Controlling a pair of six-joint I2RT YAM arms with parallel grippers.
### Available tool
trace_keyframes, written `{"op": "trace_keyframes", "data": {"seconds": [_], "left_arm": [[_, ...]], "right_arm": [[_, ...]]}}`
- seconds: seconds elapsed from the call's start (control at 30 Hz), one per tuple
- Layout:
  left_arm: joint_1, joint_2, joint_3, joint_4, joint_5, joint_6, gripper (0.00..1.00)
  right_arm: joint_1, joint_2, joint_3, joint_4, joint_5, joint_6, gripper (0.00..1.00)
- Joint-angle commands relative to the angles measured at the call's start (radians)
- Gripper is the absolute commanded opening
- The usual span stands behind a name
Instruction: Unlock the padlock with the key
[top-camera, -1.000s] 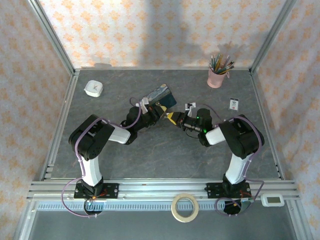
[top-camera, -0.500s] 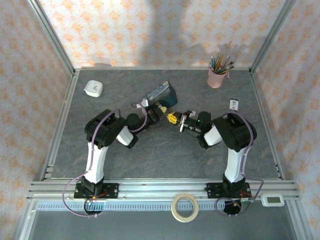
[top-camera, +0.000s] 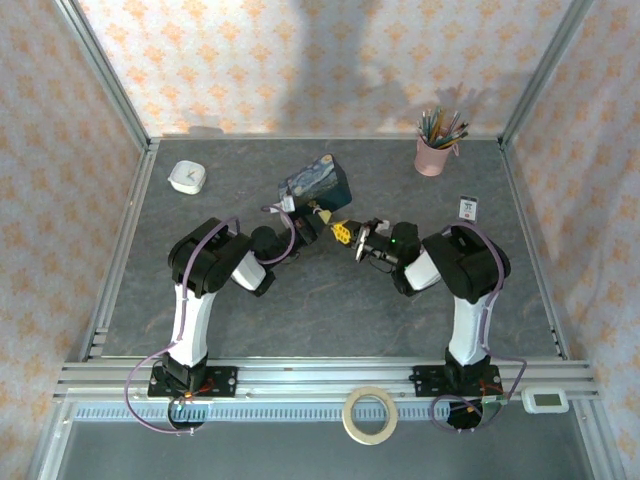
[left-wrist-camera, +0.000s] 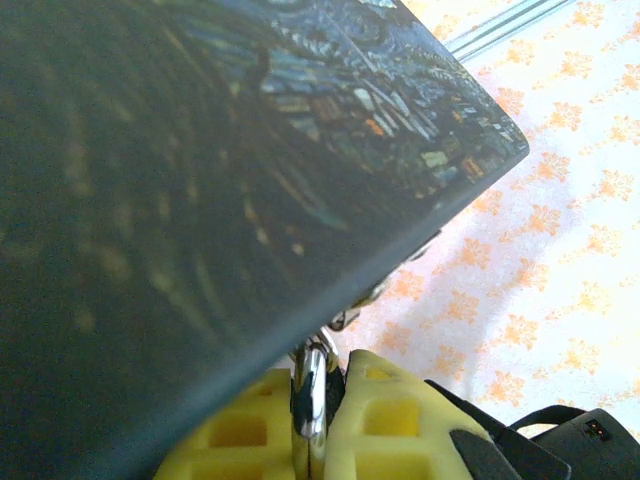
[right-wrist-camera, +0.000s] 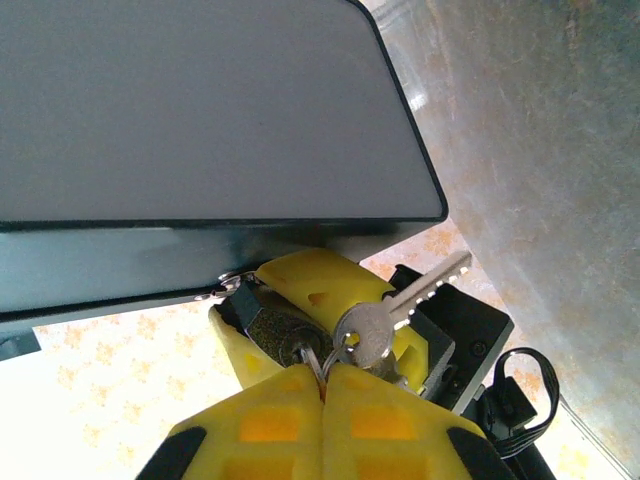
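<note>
**Operator:** Grey mottled table, orange-patterned walls on three sides. My two arms meet near the middle, just in front of the blue starry box. A pink cup of pencils stands far back on the right, well apart from the work.

**Desk:** Where's the padlock?

**Operator:** On my right wrist camera the padlock sits just under the box's edge. It is wedged between the yellow fingers of my left gripper, which is clamped tight on it. My left wrist camera shows a strip of bright metal pinched in that seam.

**Desk:** And your right side?

**Operator:** My right gripper is squeezed closed on the key ring. The key hangs from that ring just beside the padlock, with its blade pointing up and to the right, away from the lock body. I can't make out the keyhole from here.
</note>
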Motion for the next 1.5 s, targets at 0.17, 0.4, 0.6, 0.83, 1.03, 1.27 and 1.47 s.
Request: {"op": "trace_keyframes", "data": {"seconds": [0.17, 0.4, 0.6, 0.83, 1.03, 1.27, 1.47], "left_arm": [[-0.013, -0.006, -0.075, 0.217, 0.054, -0.02, 0.0], [-0.004, -0.123, -0.089, -0.045, -0.045, -0.011, 0.0], [0.001, -0.18, -0.042, -0.353, -0.077, 0.018, 0.0], [-0.006, -0.196, 0.008, -0.58, -0.077, 0.126, 0.0], [-0.034, -0.195, 0.09, -0.862, -0.131, 0.311, 0.0], [-0.034, -0.186, 0.118, -0.974, -0.172, 0.382, 0.15], [-0.013, -0.263, 0.085, -0.945, -0.149, 0.311, 0.67]], "right_arm": [[-0.007, 0.075, 0.086, 0.42, 0.033, 0.194, 0.11], [-0.009, 0.022, -0.002, 0.228, -0.003, -0.108, 0.33], [-0.026, -0.153, -0.054, -0.226, -0.012, -0.519, 0.44], [-0.026, -0.432, 0.084, -1.08, 0.302, -1.138, 0.46], [-0.025, -0.517, 0.142, -1.273, 0.456, -1.33, 0.47], [-0.022, -0.521, 0.142, -1.265, 0.452, -1.358, 0.47], [0.01, -0.506, 0.17, -1.29, 0.459, -1.445, 0.48]]}}
